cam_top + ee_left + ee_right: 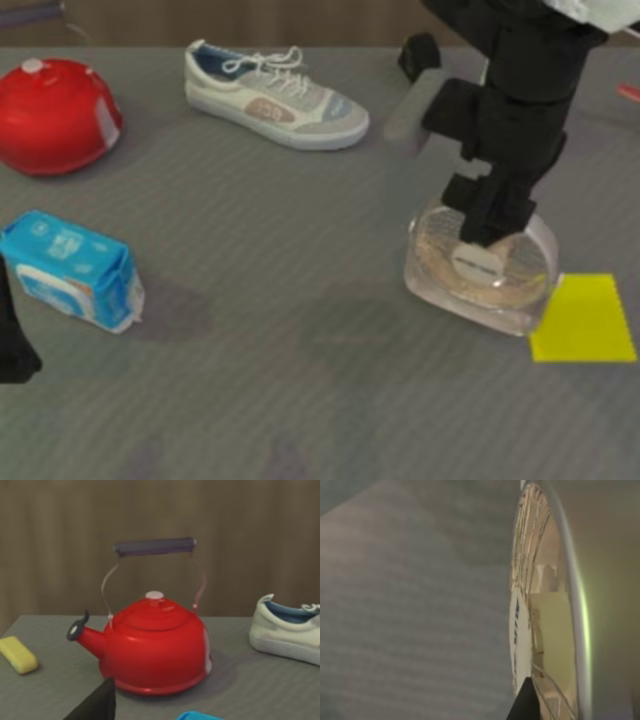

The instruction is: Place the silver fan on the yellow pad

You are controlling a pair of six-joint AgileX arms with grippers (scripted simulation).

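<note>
The silver fan (480,275) is at the table's right, its pale grille and small centre label facing the front. Its lower right corner reaches the left edge of the yellow pad (585,318). My right gripper (490,228) comes down onto the fan's upper rim and is shut on it. In the right wrist view the fan (545,605) fills about the right half of the picture edge-on. One dark fingertip (524,702) lies against the grille there, and the other is hidden behind the fan. My left gripper (12,345) is parked at the table's left edge, open, with one finger (100,702) showing.
A red kettle (55,115) stands at the back left, and a white sneaker (275,95) lies at the back middle. A blue pack of wipes (70,270) lies at the left, close to the left arm. In the left wrist view a yellow sponge (17,654) lies beside the kettle (152,645).
</note>
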